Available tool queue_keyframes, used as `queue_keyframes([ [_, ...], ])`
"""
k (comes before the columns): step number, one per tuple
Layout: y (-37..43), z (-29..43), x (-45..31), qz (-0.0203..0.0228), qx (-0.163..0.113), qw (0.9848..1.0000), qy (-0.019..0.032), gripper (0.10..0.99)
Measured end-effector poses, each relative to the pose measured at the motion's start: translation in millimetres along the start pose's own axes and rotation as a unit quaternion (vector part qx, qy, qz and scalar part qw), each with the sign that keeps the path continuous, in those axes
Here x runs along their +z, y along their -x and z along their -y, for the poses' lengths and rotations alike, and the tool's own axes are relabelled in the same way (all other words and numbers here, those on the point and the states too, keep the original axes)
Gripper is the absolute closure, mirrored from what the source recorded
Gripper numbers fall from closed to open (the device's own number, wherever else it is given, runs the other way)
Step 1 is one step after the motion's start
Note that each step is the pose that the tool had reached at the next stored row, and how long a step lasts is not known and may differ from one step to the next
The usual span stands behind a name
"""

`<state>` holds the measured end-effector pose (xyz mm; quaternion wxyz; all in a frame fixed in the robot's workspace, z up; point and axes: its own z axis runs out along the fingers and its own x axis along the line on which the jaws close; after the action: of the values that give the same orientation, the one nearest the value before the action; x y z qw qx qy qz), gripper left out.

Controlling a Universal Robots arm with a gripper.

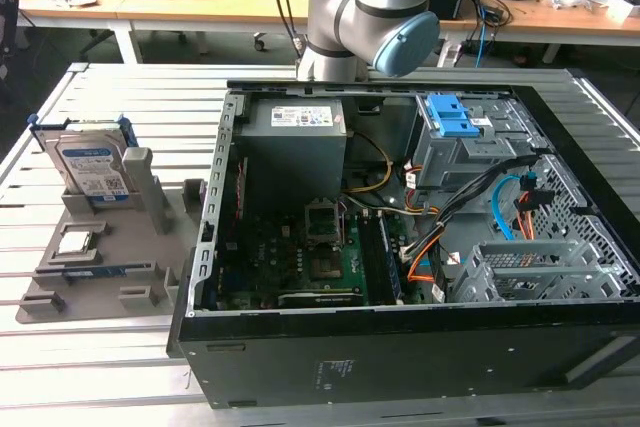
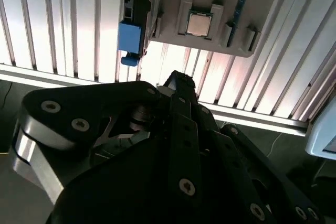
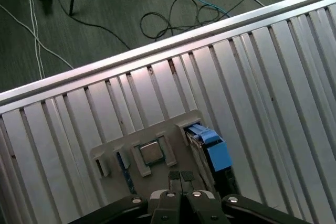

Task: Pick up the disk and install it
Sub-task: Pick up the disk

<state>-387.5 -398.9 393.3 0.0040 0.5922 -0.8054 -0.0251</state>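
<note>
jaws: together, empty, over the grey holder [image 3: 178,153] | disk [image 1: 92,169]: upright in that holder, left middle of the exterior view, outside the computer case [image 1: 400,357] | handling, my judgement: stiff, fairly heavy, shock-sensitive; grip across the blue bracket [image 3: 218,153] edges, not the label

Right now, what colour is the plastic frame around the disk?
Bright blue. The bracket around the disk shows best in the first wrist view.

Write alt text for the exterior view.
The disk stands on edge in a grey holder on the slatted table, at the exterior view's left of an open computer case; the robot arm rises behind the case.
</note>
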Motion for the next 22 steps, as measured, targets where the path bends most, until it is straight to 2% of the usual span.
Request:
queue_keyframes([
  [4, 0.0, 0.0, 0.0, -0.0016, -0.035, 0.9994, 0.0008, 0.98],
  [6, 0.0, 0.0, 0.0, -0.0027, -0.059, 0.9982, 0.0014, 0.98],
  [11, 0.0, 0.0, 0.0, -0.0042, -0.093, 0.9956, 0.0022, 0.98],
  [13, 0.0, 0.0, 0.0, -0.0055, -0.121, 0.9926, 0.0028, 0.98],
  [18, 0.0, 0.0, 0.0, -0.0083, -0.184, 0.9828, 0.0043, 0.98],
  [20, 0.0, 0.0, 0.0, -0.0089, -0.197, 0.9804, 0.0046, 0.98],
  [21, 0.0, 0.0, 0.0, -0.0093, -0.206, 0.9785, 0.0048, 0.98],
  [22, 0.0, 0.0, 0.0, -0.0096, -0.212, 0.9772, 0.0049, 0.98],
])
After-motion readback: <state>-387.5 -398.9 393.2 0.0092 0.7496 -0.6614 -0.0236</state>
